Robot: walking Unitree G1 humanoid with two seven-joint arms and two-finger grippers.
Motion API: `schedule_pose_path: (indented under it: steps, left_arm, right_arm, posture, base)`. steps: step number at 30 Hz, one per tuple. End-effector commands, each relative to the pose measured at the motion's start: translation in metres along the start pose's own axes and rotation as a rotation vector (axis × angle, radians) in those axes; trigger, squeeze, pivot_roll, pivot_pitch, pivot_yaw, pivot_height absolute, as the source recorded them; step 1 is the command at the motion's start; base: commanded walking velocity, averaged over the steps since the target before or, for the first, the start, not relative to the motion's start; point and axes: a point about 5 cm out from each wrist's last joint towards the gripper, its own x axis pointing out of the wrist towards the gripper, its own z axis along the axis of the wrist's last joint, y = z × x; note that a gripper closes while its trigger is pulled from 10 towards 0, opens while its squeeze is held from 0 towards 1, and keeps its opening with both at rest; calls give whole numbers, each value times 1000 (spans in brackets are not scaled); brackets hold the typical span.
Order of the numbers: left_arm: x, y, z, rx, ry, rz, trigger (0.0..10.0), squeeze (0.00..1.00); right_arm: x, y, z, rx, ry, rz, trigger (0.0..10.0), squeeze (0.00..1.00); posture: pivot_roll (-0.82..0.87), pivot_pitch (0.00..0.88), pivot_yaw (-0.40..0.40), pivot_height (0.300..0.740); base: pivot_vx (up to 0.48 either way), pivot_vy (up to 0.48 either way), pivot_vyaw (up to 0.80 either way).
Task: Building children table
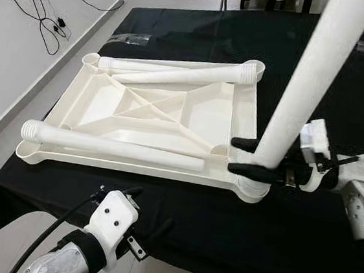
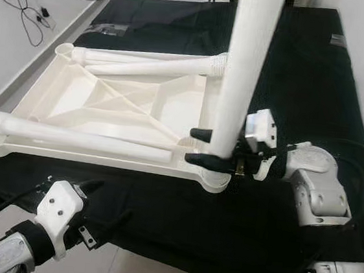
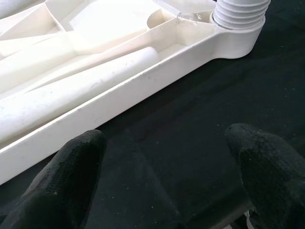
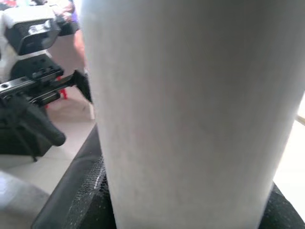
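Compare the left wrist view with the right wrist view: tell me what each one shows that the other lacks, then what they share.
Left wrist view: the open left gripper over the black cloth, the white tabletop's rim, a loose leg lying in it, and a threaded leg end at its corner.
Right wrist view: the upright leg up close, held by the right gripper.
Shared: white table legs.

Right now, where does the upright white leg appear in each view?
Left eye view: upright leg, right of centre, in the right gripper.
Right eye view: centre, tilting up.
Left wrist view: its threaded end.
Right wrist view: very close, large.
Shared landmark: the tabletop's corner socket under it.
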Motion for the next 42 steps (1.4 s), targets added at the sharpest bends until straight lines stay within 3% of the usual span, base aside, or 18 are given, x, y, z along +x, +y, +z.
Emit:
schedule_pose_path:
  steps: [1,11,16,24,35,39,40,41,42]
  left_arm:
    - [-3,0,-4,-3,28,-11,10000,0]
    - [-3,-2,-4,-10,25,-12,10000,0]
    - [-4,-3,-2,-14,21,-11,10000,0]
    - [-4,-2,-1,-19,15,-4,10000,0]
    - [-4,-3,0,-21,13,-4,10000,0]
    - [-3,-2,0,-22,11,-1,10000,0]
    - [-3,-1,0,-22,11,1,10000,0]
    - [-3,-1,0,-22,11,1,10000,0]
    - [-3,-1,-1,-20,11,2,10000,0]
  right_arm:
    - [13,15,-31,134,100,133,10000,0]
    - [18,9,-33,156,121,177,10000,0]
    - [25,5,-32,181,67,161,10000,0]
    - [42,15,-33,197,-16,94,10000,0]
    - [54,20,-34,142,-20,-146,10000,0]
    - [59,31,-37,154,28,-233,10000,0]
    - [65,37,-41,165,99,-301,10000,0]
    - [65,37,-41,165,99,-301,10000,0]
    - [68,37,-48,213,172,-483,10000,0]
  posture:
    - [59,234,130,740]
    - [60,232,119,740]
    - [57,240,115,740]
    - [50,255,112,740]
    - [41,259,104,740]
    - [30,259,101,740]
    - [28,259,99,740]
    - [28,259,99,740]
    - [29,254,87,740]
  base:
    - [0,0,0]
    - [0,0,0]
    - [0,0,0]
    - [0,0,0]
    - [0,0,0]
    - [0,0,0]
    - [0,0,0]
    - [0,0,0]
    - [0,0,0]
